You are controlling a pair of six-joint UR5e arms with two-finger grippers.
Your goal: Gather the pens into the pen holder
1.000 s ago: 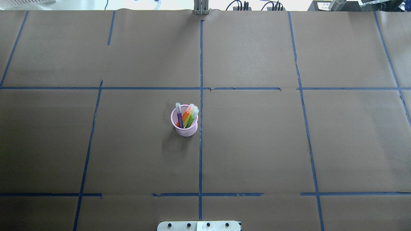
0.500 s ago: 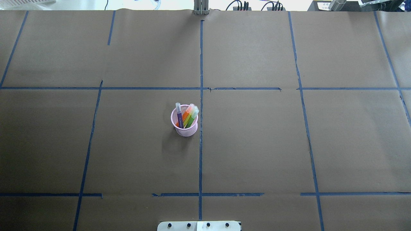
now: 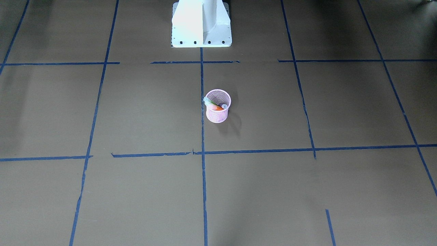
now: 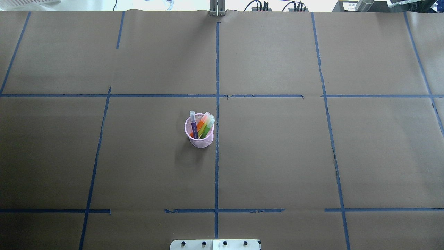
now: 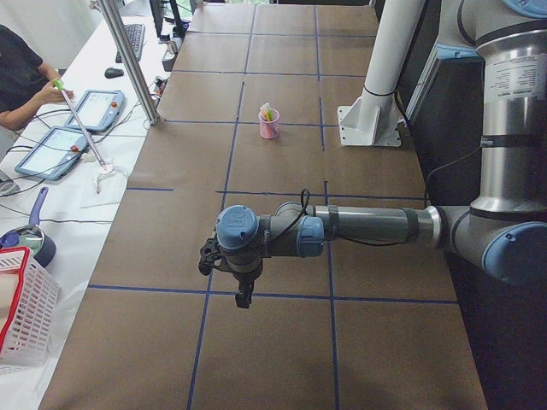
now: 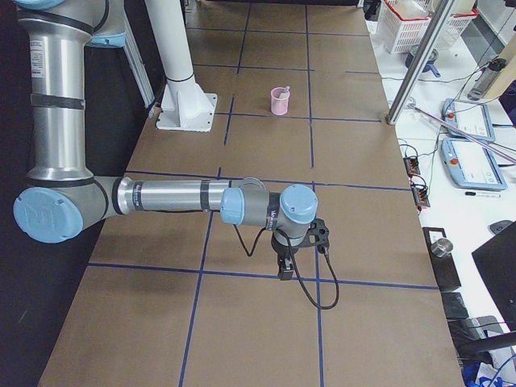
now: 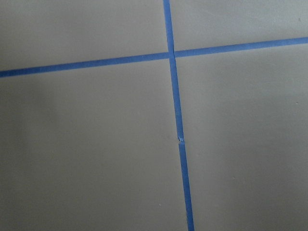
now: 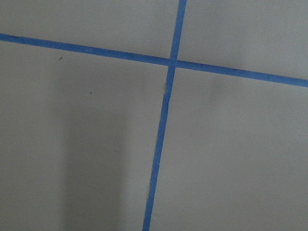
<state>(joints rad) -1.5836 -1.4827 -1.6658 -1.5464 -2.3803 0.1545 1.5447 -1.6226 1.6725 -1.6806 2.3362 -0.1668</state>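
Note:
The pink mesh pen holder [image 4: 203, 142] stands upright near the table's middle, just left of the central blue tape line. The purple pen [image 4: 194, 128], orange pen [image 4: 202, 123] and green pen [image 4: 207, 129] all stand inside it with their pale caps up. The holder also shows in the front view [image 3: 216, 116] and small in both side views [image 5: 269, 128] [image 6: 279, 102]. My left gripper [image 5: 244, 295] and right gripper [image 6: 284, 270] hang over bare table at opposite ends, far from the holder. I cannot tell whether either is open or shut. Both wrist views show only paper and tape.
The white robot base [image 3: 201, 24] stands at my edge of the table. Blue tape lines cross the brown paper. Beyond the far edge are a metal post [image 5: 128, 60], tablets [image 5: 96, 109] and a seated operator [image 5: 21, 73]. A red-rimmed basket [image 5: 17, 307] sits off the left end.

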